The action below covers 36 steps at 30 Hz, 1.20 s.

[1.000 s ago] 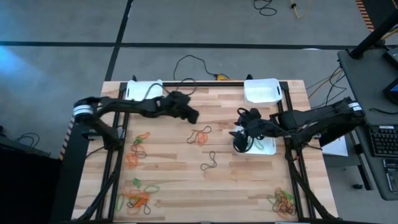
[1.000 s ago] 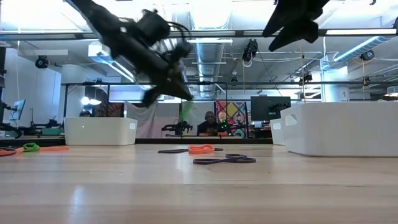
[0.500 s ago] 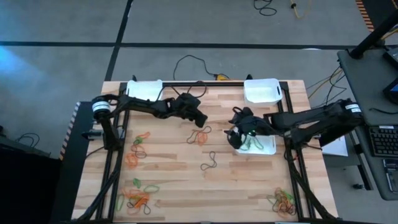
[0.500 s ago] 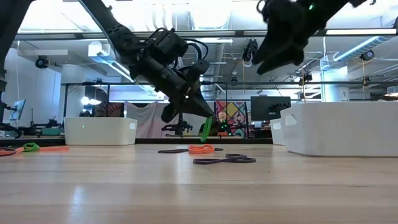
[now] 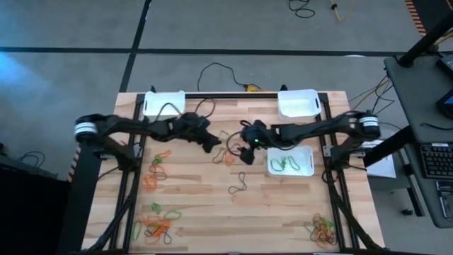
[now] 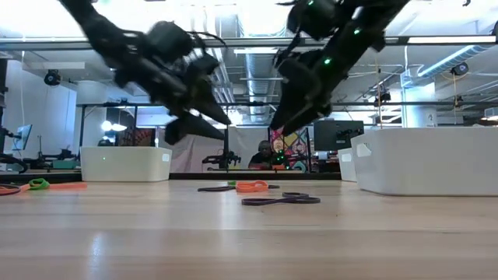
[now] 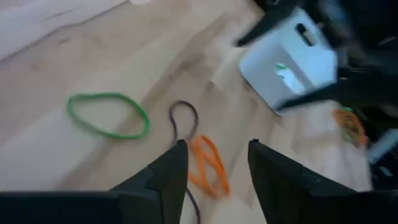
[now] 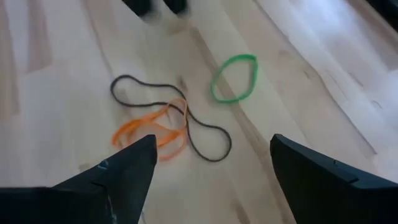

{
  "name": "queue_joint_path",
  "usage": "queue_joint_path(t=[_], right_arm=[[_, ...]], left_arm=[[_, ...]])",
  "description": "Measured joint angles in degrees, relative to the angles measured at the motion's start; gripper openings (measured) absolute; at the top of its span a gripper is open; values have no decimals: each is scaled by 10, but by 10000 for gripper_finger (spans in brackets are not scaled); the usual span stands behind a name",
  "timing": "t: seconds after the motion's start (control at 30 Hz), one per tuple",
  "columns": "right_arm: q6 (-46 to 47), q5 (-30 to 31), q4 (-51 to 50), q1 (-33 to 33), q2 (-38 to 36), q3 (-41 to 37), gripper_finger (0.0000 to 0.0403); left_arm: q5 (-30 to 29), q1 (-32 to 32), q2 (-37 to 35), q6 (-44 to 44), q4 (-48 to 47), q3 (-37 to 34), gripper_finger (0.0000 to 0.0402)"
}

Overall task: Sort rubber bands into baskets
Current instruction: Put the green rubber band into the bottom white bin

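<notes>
Both arms hang over the middle of the desk (image 5: pixel 212 195), above a little tangle of rubber bands (image 8: pixel 171 121): an orange one (image 8: pixel 152 132), a dark one (image 8: pixel 186 124) and a green loop (image 8: pixel 235 78) lying just beside them. The right end effector (image 8: pixel 211 165) is spread wide and empty; the left end effector (image 7: pixel 214 168) stands partly open, also empty.

These bands look featherlight and floppy, lying flat on the wood, so I'd expect a pinch straight down on a single strand, where it runs clear of the others, to work best.

The wrist views show which strands cross. From above you see instead the baskets (image 5: pixel 290 161), one near the right arm holding green bands, and more piles at the desk's near corners.
</notes>
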Motion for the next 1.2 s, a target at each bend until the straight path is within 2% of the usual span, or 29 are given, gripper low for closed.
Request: queue_joint_path(t=[0.27, 0.43, 0.6, 0.77, 0.97, 1.2], right_arm=[[-64, -1, 10, -28, 127, 102, 288], [-93, -21, 15, -46, 200, 171, 271], [-103, -41, -4, -59, 266, 231, 237], [-80, -40, -67, -62, 302, 277, 189], [-52, -40, -119, -61, 306, 284, 111], [-36, -49, -162, -60, 301, 286, 17]], left_arm=[[-8, -78, -130, -57, 5, -121, 155], [-20, -117, -160, -36, 1, -159, 149], [-21, -126, -171, 5, 5, -184, 145], [-16, -126, -175, 31, -6, -194, 143], [19, -123, -185, 64, -20, -196, 142], [-13, -123, -211, 67, -22, -205, 142]])
